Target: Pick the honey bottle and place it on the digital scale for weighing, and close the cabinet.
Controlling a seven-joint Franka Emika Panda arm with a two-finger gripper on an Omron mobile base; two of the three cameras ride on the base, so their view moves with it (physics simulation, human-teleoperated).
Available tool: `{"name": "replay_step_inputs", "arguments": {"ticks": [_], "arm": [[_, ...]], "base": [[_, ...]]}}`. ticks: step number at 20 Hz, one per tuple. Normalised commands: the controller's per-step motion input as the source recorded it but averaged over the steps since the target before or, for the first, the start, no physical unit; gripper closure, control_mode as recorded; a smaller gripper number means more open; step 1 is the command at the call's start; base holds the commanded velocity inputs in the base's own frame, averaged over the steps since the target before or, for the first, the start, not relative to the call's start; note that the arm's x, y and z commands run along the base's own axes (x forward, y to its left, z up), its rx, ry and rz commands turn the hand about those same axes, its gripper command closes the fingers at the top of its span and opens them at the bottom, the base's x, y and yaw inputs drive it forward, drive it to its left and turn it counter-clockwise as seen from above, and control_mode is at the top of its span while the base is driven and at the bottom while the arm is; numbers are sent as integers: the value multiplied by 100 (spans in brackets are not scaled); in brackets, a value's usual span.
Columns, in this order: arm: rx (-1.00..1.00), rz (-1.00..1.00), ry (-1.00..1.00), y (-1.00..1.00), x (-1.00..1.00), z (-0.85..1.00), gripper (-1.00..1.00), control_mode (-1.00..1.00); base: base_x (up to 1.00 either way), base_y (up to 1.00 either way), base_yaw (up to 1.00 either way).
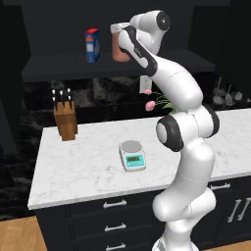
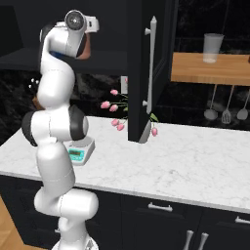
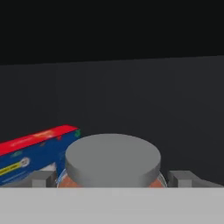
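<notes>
Your arm reached up into the open cabinet, where the honey bottle stood on the dark shelf, upright and just beside the blue-and-red box. You could see the bottle in the left base view as a reddish-brown cylinder, partly hidden behind the arm's wrist. In the hand view its flat, round grey lid sat close under the camera, with a rim of orange-brown body showing beneath it. The gripper straddled the bottle, one grey finger on each side of the body just below the lid; whether the fingers actually pressed the bottle or merely flanked it cannot be told from these views. The box lay to the bottle's left in the hand view, its red top edge and blue face tilted across the picture. Below, on the white marble counter, the digital scale rested well apart from the bottle, its round grey platter bare and its teal panel facing the counter's front edge. A knife block stood near the counter's back left. In the right base view the cabinet door hung open, its long silver bar handle turned toward you, with pink flowers beside it.
</notes>
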Motion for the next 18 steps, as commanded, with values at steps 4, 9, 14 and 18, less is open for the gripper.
{"name": "replay_step_inputs", "arguments": {"ticks": [4, 9, 14, 18], "arm": [[0, 0, 4, 9, 3, 0, -100, -100], [0, 0, 5, 14, 0, 0, 100, -100], [0, 0, 3, 3, 0, 0, 100, -100], [0, 0, 0, 0, 0, 0, 100, -100]], "base": [[0, 0, 0], [0, 0, 0], [0, 0, 0], [0, 0, 0]]}}
